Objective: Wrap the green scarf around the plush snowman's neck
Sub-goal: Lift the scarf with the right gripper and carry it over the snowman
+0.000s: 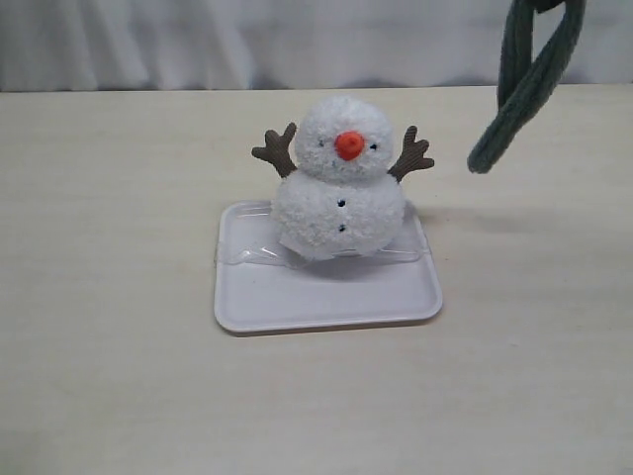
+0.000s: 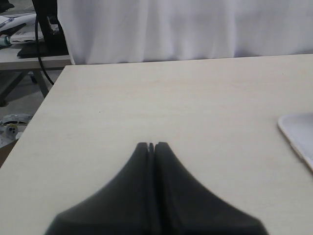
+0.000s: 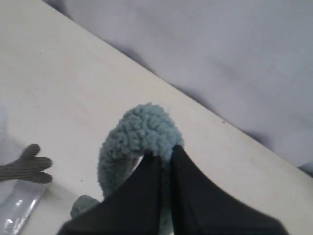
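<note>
— Right gripper (image 3: 167, 152): what is held?
— Pinched tight in it, the scarf (image 1: 524, 89) is hung high, right of the snowman (image 1: 341, 198), apart. Left gripper (image 2: 151, 145) is closed, empty. Bare table (image 1: 119, 297) is seen round the tray (image 1: 326, 297).

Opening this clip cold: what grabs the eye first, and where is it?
A fluffy white plush snowman with an orange nose stands on the far end of a pale square plastic tray, centre frame. Up right, a long grey-green knit scarf hangs doubled in the air, pinched by the right claw.
</note>
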`<state>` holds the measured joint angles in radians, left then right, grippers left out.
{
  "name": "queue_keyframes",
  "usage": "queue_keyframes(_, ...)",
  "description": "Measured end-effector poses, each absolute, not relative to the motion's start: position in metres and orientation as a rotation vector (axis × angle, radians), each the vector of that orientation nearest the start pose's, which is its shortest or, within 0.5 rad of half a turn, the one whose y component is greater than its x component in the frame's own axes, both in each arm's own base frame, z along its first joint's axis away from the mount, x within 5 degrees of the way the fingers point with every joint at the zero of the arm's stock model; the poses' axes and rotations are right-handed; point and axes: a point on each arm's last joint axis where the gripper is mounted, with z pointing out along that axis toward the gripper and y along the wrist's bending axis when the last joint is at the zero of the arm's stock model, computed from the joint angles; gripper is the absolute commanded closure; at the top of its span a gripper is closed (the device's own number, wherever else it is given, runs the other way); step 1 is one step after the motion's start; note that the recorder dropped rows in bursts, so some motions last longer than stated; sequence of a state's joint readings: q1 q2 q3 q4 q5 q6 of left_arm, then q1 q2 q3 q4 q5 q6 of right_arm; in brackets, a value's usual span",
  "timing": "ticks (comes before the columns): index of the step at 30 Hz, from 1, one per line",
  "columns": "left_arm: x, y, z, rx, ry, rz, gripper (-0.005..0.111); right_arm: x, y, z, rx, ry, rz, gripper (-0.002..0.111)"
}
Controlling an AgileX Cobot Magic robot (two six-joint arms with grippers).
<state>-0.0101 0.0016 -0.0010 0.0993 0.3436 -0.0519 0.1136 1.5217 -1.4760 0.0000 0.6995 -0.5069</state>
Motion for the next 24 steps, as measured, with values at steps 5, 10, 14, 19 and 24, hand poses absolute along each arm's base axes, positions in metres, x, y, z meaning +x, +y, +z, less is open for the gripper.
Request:
queue_keyframes(5, 0.054, 0.003, 0.183, 0.024, 1.826, 0.053, 0.107, 0.277, 0.067, 0.443, -0.755, 1.944, -0.158, 0.104)
queue_keyframes(10, 0.054, 0.003, 0.183, 0.024, 1.826, 0.053, 0.107, 0.22, 0.093, 0.476, -0.86, 1.784, -0.057, 0.104)
queue_keyframes(14, 0.054, 0.003, 0.183, 0.024, 1.826, 0.053, 0.107, 0.188, 0.113, 0.482, -0.986, 1.724, 0.034, 0.104)
queue_keyframes(19, 0.054, 0.003, 0.183, 0.024, 1.826, 0.053, 0.107, 0.172, 0.14, 0.468, -1.183, 1.732, 0.109, 0.104)
queue_keyframes(24, 0.054, 0.003, 0.183, 0.024, 1.826, 0.053, 0.107, 0.187, 0.171, 0.434, -1.373, 1.75, 0.003, 0.104)
